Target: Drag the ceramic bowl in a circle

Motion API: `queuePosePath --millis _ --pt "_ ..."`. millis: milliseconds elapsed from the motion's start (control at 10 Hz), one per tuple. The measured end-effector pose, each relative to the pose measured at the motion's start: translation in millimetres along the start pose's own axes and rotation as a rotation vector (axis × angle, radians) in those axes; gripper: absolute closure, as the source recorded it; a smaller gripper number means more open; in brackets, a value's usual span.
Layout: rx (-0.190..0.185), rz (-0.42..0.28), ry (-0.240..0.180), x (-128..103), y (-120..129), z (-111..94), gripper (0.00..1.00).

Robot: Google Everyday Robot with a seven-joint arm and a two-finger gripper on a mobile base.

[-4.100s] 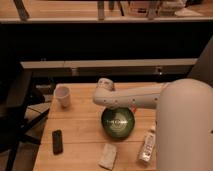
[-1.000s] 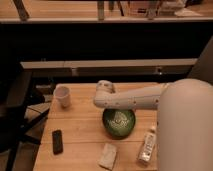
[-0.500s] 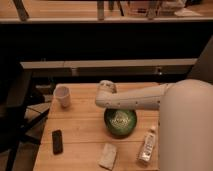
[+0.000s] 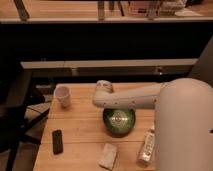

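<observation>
Inspector A: The arm reaches in from the right and its pincer [image 4: 114, 106] sits at the far rim of the ceramic bowl [image 4: 119, 121], hidden beneath the white wrist housing. Whether it is spread or closed, and whether it grips the rim, cannot be told from this view.

Inspector B: Position of the task item?

Inspector A: The ceramic bowl rests on the worktop [image 4: 80, 132] directly below and just in front of the pincer, its dark green inside with pale rings facing up.

Inspector B: Recommendation for the step in hand?

Inspector A: In this inspector's judgement, the drag calls for steady downward contact at the rim, a low constant height so the base slides and does not tip, and a tight circle. The loop needs to stay clear of the items in front of the pincer.

Inspector B: Inventory?

Inspector A: One ceramic bowl. One white cup [image 4: 62, 96], well to the left of the pincer. One dark handset [image 4: 57, 141], left and nearer the front edge. One pale folded cloth [image 4: 108, 156], in front of the bowl. One light bottle [image 4: 147, 146], front right, beside the arm.
</observation>
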Motion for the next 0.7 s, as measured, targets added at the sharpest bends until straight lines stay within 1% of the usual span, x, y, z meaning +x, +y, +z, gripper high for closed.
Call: queuePosePath --millis 200,300,400,500,600,700 --pt "-0.001 -0.008 -0.009 -3 -3 -1 0.83" --pt "-0.004 -0.012 -0.006 -1 -3 -1 0.93" --pt "-0.005 -0.012 -0.007 -6 -5 0 0.96" --pt "-0.005 -0.013 -0.012 -10 -7 2 0.94" --pt "-0.008 -0.014 -0.012 -12 -8 2 0.87" --pt "-0.016 -0.019 -0.005 -8 -5 2 0.81"
